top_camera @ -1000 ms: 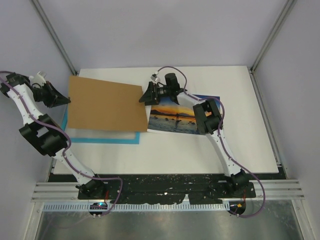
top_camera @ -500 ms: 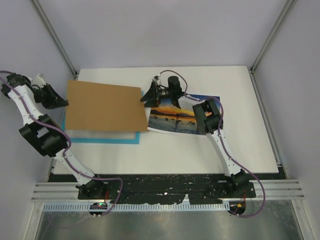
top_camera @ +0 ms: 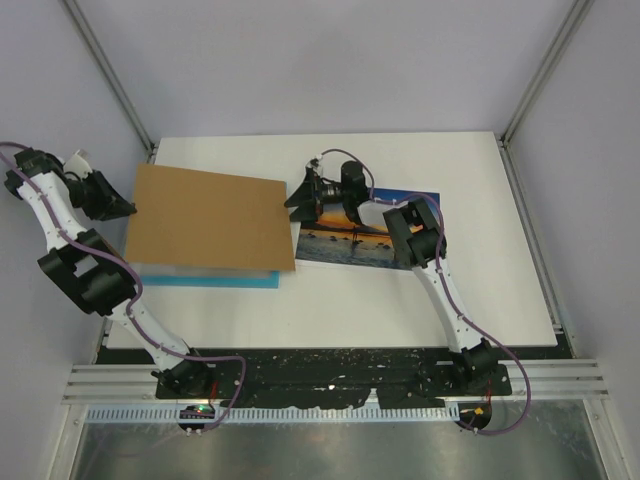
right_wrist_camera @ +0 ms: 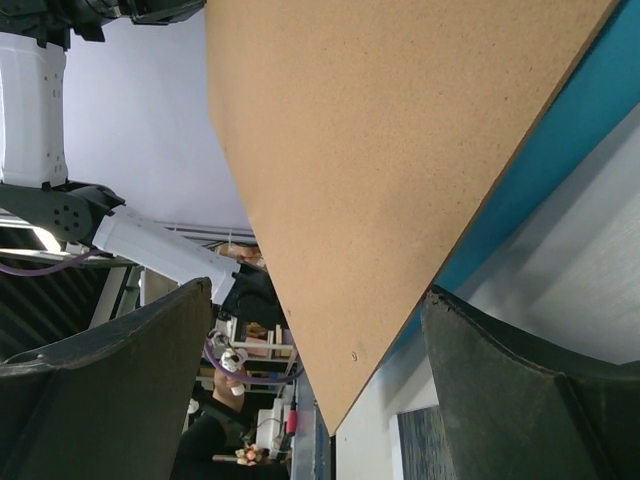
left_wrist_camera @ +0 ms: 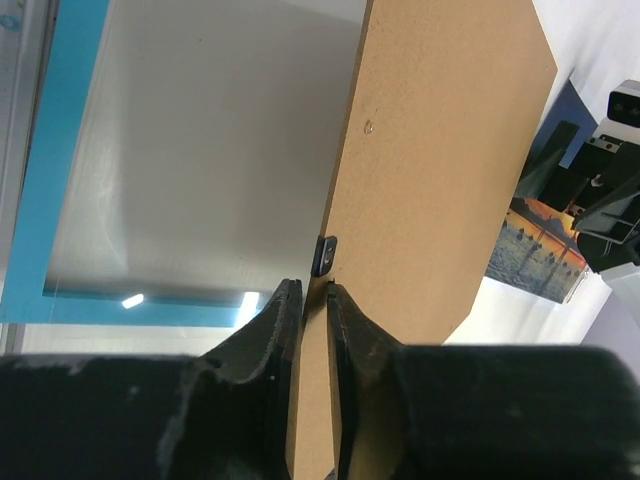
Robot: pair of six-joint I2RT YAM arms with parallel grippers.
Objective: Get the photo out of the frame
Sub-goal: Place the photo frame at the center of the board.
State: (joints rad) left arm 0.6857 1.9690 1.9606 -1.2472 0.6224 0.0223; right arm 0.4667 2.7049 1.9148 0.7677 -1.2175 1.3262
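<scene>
my left claw [left_wrist_camera: 312, 300] pinching backing board [top_camera: 210, 215] edge | right claw [right_wrist_camera: 318, 295] wide, empty | photo [top_camera: 340, 245] looks thin, bendy, flat on surface [top_camera: 400, 310] | I'd tease up its free corner

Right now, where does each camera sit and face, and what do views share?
Top external: above, behind the bases, looking down on the table; both arms show.
Left wrist: on that arm, looks along the left gripper, closed on the board's edge, frame beyond.
Right wrist: on that arm, looks through the open right gripper at the board's corner.
Shared: all three show board and frame; top and left wrist, the photo.
</scene>
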